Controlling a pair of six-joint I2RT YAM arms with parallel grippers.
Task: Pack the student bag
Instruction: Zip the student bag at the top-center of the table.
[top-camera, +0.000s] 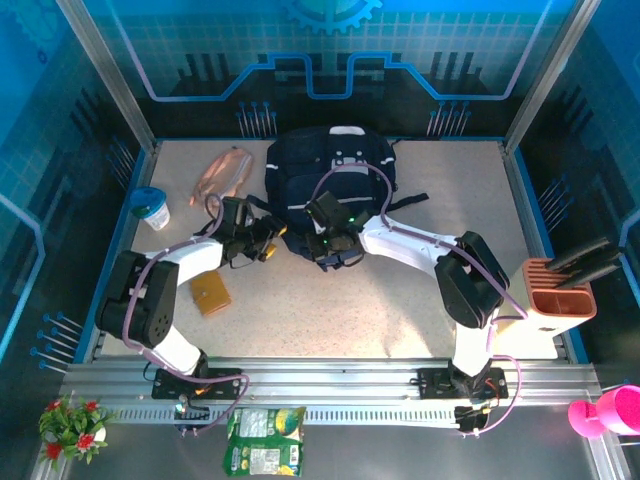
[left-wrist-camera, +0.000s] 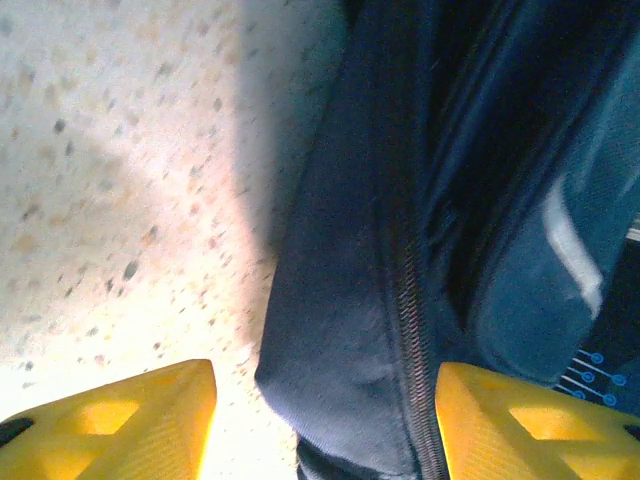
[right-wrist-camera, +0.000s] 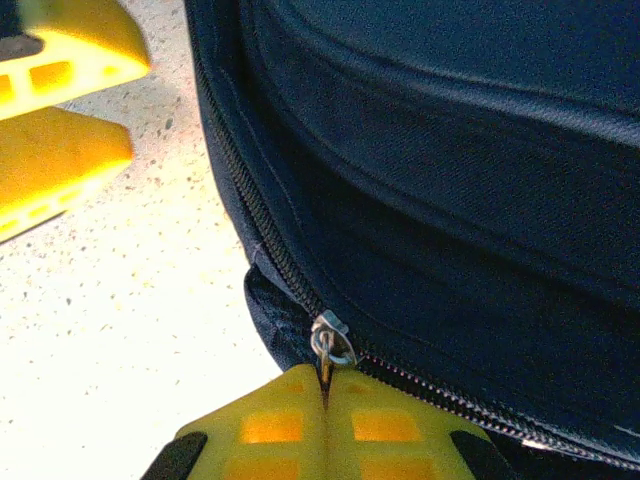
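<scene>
The student bag (top-camera: 330, 175), a dark navy backpack, lies at the back middle of the table. My right gripper (right-wrist-camera: 327, 388) is shut on the metal zipper pull (right-wrist-camera: 328, 350) at the bag's near left corner. In the top view it sits at the bag's near edge (top-camera: 335, 245). My left gripper (left-wrist-camera: 325, 425) stands open, one yellow finger (left-wrist-camera: 120, 425) over the table and the other on the bag's side. The bag's corner fabric (left-wrist-camera: 340, 330) and zipper track (left-wrist-camera: 410, 330) lie between them, not pinched. Its yellow fingers (right-wrist-camera: 60, 110) also show left of the bag.
A pink pouch (top-camera: 222, 172) lies left of the bag, with a small cup (top-camera: 152, 208) further left. A brown wallet (top-camera: 210, 293) rests near the left arm. An orange holder (top-camera: 560, 300) stands at the right edge. A snack packet (top-camera: 262, 440) lies in front of the front rail.
</scene>
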